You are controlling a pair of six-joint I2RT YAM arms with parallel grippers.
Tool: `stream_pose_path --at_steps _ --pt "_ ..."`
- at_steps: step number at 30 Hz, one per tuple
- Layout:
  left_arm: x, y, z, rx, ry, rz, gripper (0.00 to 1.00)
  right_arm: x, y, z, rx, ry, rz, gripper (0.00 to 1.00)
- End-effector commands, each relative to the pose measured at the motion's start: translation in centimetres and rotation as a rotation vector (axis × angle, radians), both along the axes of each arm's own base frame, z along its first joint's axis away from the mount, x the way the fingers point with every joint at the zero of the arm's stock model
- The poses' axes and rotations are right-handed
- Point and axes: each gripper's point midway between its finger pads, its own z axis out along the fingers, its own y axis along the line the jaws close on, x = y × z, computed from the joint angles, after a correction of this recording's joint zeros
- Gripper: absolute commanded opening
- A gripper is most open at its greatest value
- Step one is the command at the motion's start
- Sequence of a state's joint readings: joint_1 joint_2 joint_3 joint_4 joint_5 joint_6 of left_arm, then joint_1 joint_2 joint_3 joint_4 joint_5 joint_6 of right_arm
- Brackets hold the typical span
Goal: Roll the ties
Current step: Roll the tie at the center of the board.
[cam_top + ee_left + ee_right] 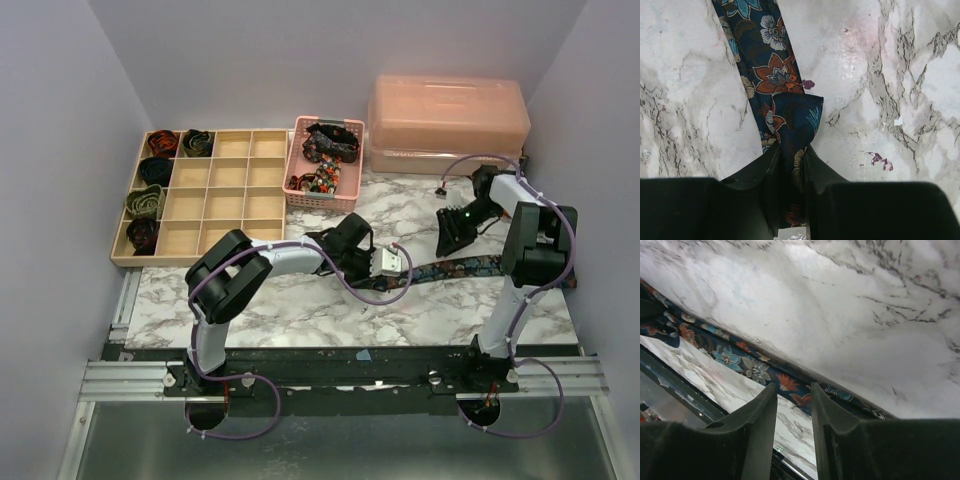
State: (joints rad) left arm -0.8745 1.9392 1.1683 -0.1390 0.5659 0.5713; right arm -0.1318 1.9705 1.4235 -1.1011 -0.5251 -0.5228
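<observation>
A navy tie with a teal and orange floral print (462, 267) lies flat along the marble tabletop, running left to right. My left gripper (403, 274) is shut on its folded left end; in the left wrist view the fold (796, 114) sticks out just past the pinching jaws of that gripper (792, 154). My right gripper (452, 240) hovers tilted over the tie's middle. It is open, with nothing between its jaws (794, 390), and the tie (752, 367) lies beyond them. Several rolled ties (153, 171) sit in the left cells of a wooden organizer (230, 205).
A pink mesh basket (300, 185) holding loose ties (330, 143) stands behind the left gripper. A pink lidded box (447, 120) is at the back right. The black table edge rail (400, 355) runs along the front, and walls close in both sides.
</observation>
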Motion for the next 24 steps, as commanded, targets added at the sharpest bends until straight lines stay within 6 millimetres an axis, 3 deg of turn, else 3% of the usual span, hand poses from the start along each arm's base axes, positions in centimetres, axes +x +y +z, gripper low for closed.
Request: stream_pose_path --at_steps 1,8,10,12,16,20,21,22,24 --pt "-2.2 3.2 -2.6 0.129 0.106 -0.007 0.19 -1.1 -0.6 -2.9 -0.035 0.045 -0.008 0.36" --pt "-2.1 3.5 -2.9 0.138 0.119 0.008 0.18 -5.9 -1.5 -3.3 -0.104 0.068 0.066 0.3" --pt "-2.0 3.6 -3.0 0.143 0.119 0.011 0.18 -5.9 -1.9 -2.9 -0.131 0.048 0.065 0.3" --pt "-2.2 3.8 -3.1 0.147 0.125 0.012 0.18 -4.7 -2.6 -1.9 -0.175 0.009 0.039 0.31" --pt "-2.5 4.0 -3.4 0.154 0.141 0.021 0.17 -1.5 -4.8 2.2 -0.203 -0.089 -0.063 0.38" --pt "-2.7 4.3 -3.6 0.155 0.139 0.023 0.17 1.2 -7.0 9.6 -0.162 -0.29 -0.134 0.39" --pt "-2.7 4.3 -3.7 0.156 0.138 0.022 0.17 1.9 -7.5 11.7 -0.176 -0.381 -0.145 0.43" --pt "-2.7 4.3 -3.7 0.157 0.137 0.021 0.17 2.3 -7.8 14.2 -0.211 -0.488 -0.158 0.53" --pt "-2.7 4.3 -3.7 0.156 0.134 0.02 0.17 2.6 -8.9 16.3 -0.307 -0.67 -0.172 0.99"
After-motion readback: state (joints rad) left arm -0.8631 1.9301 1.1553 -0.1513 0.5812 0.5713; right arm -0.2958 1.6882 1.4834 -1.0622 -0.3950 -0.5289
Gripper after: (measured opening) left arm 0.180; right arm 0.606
